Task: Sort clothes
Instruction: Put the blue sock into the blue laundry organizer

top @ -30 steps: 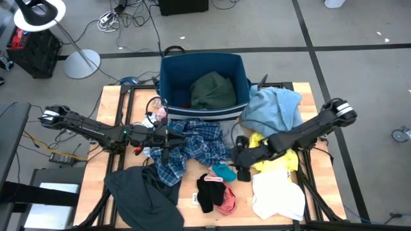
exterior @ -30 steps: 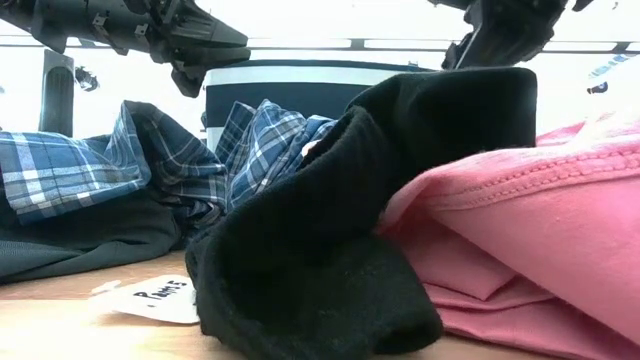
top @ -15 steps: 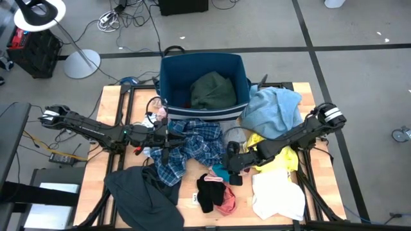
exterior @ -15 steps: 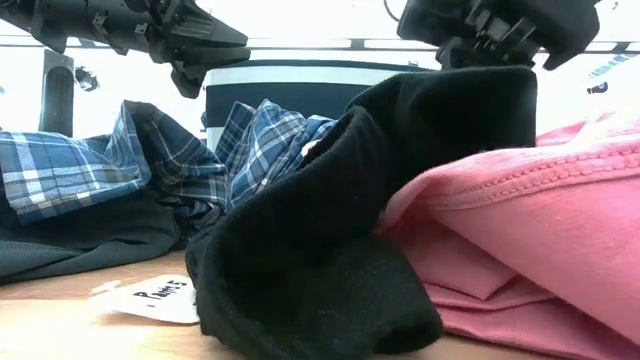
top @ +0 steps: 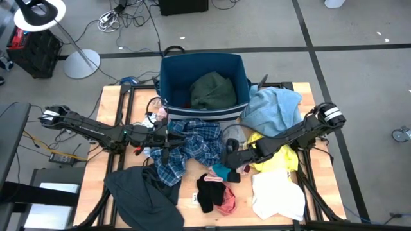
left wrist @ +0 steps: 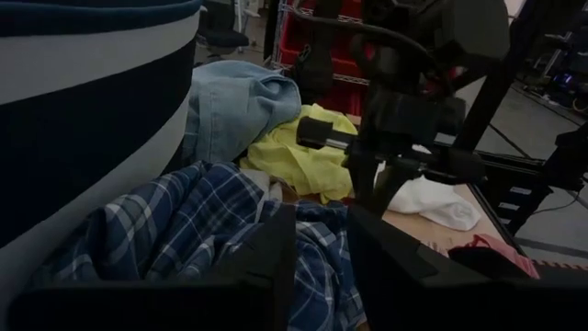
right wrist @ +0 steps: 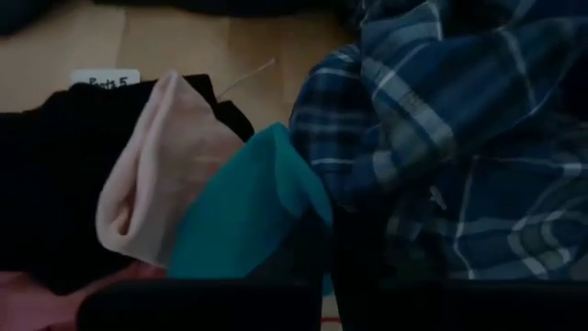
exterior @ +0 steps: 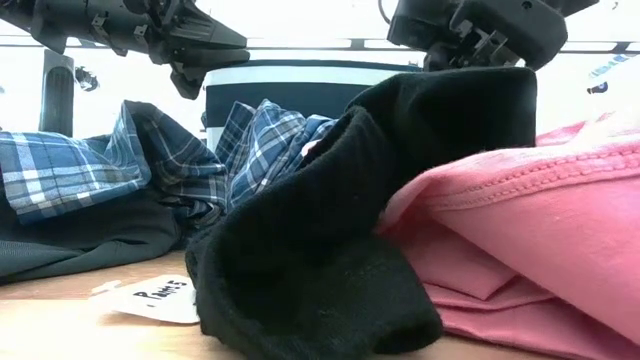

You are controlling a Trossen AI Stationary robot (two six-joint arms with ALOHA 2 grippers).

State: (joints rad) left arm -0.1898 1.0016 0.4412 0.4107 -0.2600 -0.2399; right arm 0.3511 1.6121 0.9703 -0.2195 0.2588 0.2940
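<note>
Clothes lie in a heap on the wooden table. A blue plaid shirt [top: 196,144] is at the middle, and a small teal garment [top: 221,172] sits beside black [top: 207,192] and pink [top: 228,202] pieces near the front. My right gripper [right wrist: 326,276] is down at the teal garment [right wrist: 243,216] and shut on it. My left gripper [left wrist: 322,244] hovers open above the plaid shirt [left wrist: 184,230], clear of it. A dark green garment [top: 212,91] lies inside the navy bin [top: 168,77]. My right gripper pinches the teal garment at its edge [right wrist: 299,234], next to the plaid shirt, between its two fingers. The fingers slant down at it from the table's right side. The garment still lies on the heap, partly over a pale pink piece [right wrist: 147,184] and the black one.
A light blue garment [top: 273,109], a yellow one [top: 276,157] and a white one [top: 277,196] lie along the table's right side, under my right arm. A dark grey garment [top: 141,192] hangs over the front left. A paper label [exterior: 150,295] lies by the black garment.
My right gripper has moved toward the table's left edge and down onto the teal garment, coming closer to the plaid shirt. The clothes have kept their places.
</note>
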